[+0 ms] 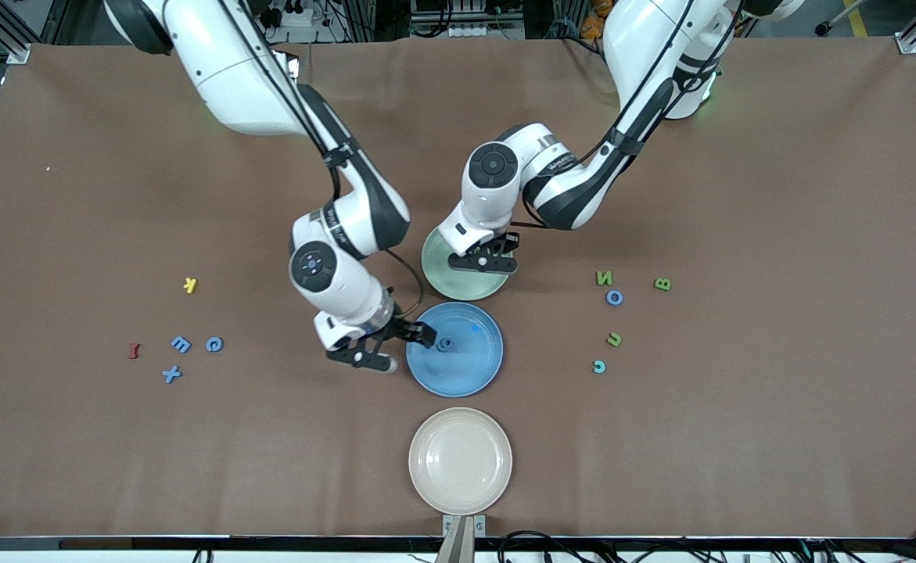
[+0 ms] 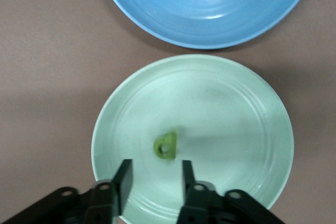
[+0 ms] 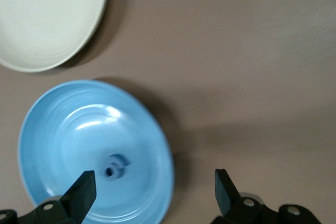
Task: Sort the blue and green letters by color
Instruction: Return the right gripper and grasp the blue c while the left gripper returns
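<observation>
Brown table cover [image 1: 113,469] carries three plates in a line down the middle: cream plate [image 1: 460,460] nearest the front camera, blue plate [image 1: 455,349] next, pale green plate [image 1: 464,266] farthest

Right gripper [image 1: 391,348] hangs low over the blue plate's rim, jaws spread wide, holding nothing. A small blue letter [image 3: 113,168] lies loose in the blue plate, between the fingers in the right wrist view

Left gripper [image 1: 489,262] hangs over the green plate, jaws parted a little, gripping nothing. An olive green letter [image 2: 166,146] lies in that plate just off the fingertips [image 2: 125,174], not touching them

Toward the right arm's end: blue E-like piece [image 1: 181,344], blue G [image 1: 214,343], blue X [image 1: 171,374], dark red piece [image 1: 134,350], yellow Y [image 1: 189,285]

Toward the left arm's end: green N [image 1: 604,277], green B [image 1: 662,285], blue O [image 1: 614,297], green U [image 1: 614,339], teal C [image 1: 599,366] nearest the camera
</observation>
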Controlling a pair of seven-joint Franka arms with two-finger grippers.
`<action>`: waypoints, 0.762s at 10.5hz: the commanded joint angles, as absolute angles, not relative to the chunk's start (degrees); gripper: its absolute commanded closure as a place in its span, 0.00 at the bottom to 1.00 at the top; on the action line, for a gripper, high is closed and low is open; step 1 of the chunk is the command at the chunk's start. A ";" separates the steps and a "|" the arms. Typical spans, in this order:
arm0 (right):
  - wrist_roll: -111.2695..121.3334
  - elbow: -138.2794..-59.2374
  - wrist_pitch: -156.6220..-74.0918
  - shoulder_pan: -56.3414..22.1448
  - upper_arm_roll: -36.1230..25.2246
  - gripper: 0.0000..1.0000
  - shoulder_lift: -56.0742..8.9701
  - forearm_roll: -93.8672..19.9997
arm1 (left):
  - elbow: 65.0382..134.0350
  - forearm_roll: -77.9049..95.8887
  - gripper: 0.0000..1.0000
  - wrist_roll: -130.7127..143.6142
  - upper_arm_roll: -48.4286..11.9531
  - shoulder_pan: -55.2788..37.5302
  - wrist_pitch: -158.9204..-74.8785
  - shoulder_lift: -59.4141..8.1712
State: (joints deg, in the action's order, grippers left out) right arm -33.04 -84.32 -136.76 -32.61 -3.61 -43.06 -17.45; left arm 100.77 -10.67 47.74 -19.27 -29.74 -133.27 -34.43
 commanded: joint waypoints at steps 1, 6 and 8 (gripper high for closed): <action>-29.37 -86.91 -132.19 -27.79 -4.56 0.00 -39.04 -14.51 | 100.10 -12.13 0.00 48.61 -18.37 -28.66 -132.54 -34.37; -6.36 -90.25 -124.45 -18.74 -7.03 0.00 -34.90 -11.62 | 98.54 -17.21 0.00 40.45 -17.67 -17.16 -132.63 -34.88; -1.34 -92.54 -124.71 -15.23 -7.21 0.00 -33.32 -10.81 | 97.39 -17.23 0.00 34.39 -17.58 -13.90 -132.54 -35.95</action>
State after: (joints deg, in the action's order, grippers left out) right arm -6.46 -87.58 -124.44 -18.48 -7.69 -37.23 -12.77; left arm 99.39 -15.58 39.30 -17.12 -16.69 -133.26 -34.60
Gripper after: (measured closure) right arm 0.000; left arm 0.000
